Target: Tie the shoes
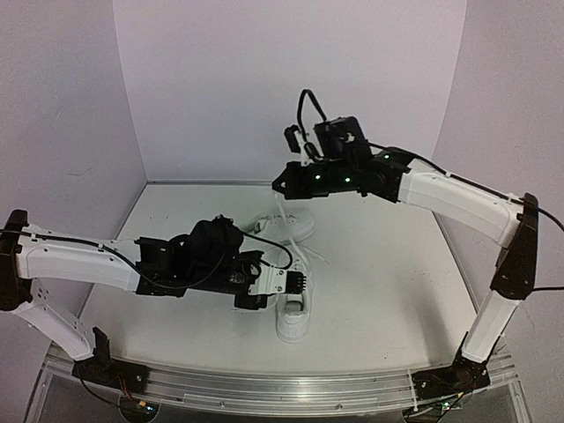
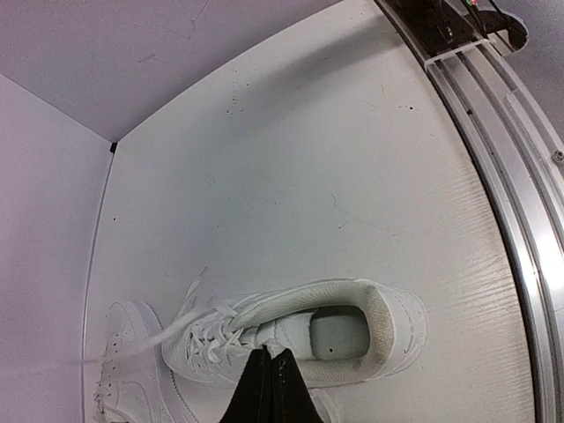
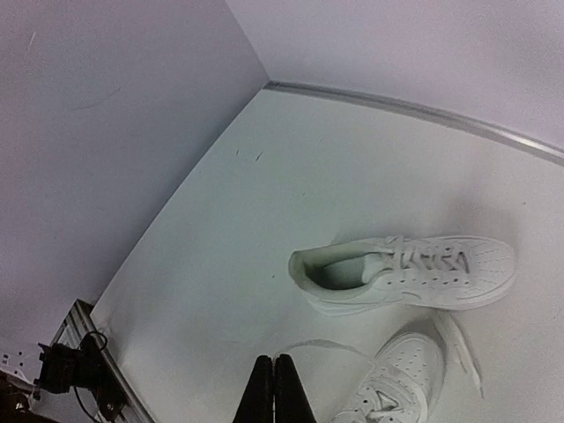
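Shoes-wise, the near shoe point(image 1: 293, 322) sits on the table point(image 1: 388, 291) a short way back from the metal rail point(image 1: 282, 388) along the front edge. The far shoe point(image 1: 291, 227) is further back from the rail, near the middle of the table. Neither one looks tied to me, and loose laces trail off both.

The left gripper point(image 2: 270, 370) is clamped tight, fingers pressed together, and hangs right over the near shoe's side, just beside the opening. I can't tell if there's a lace pinched in there or nothing at all.

The right gripper point(image 3: 273, 370) is squeezed closed too, higher up and further from the rail, roughly above the far shoe. A thin lace point(image 3: 328, 344) curves over toward its tips, but I honestly can't say if it's gripped or just passing by.

What matters for the next move, I reckon, is that the near shoe's long axis runs straight away from the rail. Its heel faces the rail and its toe points away, so the lacing sits on the side of the left gripper away from the rail. The left arm is clearly the closer one to it. The far shoe seems to lie more sideways to the rail, so the right arm would have to come down and toward the rail to help with any knot.
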Available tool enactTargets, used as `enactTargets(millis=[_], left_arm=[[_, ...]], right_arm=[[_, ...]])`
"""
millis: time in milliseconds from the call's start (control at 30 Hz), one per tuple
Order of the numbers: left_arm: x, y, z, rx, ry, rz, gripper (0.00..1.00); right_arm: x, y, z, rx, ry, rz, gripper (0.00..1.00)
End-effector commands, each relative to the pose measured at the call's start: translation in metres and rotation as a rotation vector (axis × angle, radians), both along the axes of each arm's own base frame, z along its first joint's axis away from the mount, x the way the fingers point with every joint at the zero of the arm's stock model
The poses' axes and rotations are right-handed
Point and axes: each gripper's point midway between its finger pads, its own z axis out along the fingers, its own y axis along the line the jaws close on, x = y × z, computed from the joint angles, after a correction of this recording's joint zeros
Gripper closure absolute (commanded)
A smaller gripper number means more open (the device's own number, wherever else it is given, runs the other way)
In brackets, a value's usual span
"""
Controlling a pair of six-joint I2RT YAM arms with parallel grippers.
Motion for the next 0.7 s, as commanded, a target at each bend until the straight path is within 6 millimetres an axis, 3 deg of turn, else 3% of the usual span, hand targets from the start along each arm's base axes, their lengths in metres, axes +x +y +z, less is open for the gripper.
enactTargets(millis=[0,133,267,567,667], left_arm=[[-0.001,0.001,0.001,0.052,-0.101,0.015,1.00],[-0.009,-0.001,-0.009,0.093,-0.119,0.007,1.00],[-0.014,-0.003,-0.015,0.109,-0.123,0.001,1.00],[-0.018,-0.003,-0.020,0.125,-0.125,0.003,1.00],[-0.020,-0.004,-0.020,0.130,-0.130,-0.001,1.00]], right_arm=[[-0.047,0.065,0.018,0.067,0.008,0.232,1.00],[-0.085,0.110,0.024,0.114,0.034,0.364,1.00],[-0.113,0.138,0.022,0.136,0.066,0.453,1.00],[-0.193,0.167,0.024,0.155,0.119,0.633,1.00],[-0.203,0.168,0.016,0.146,0.151,0.655,0.98]])
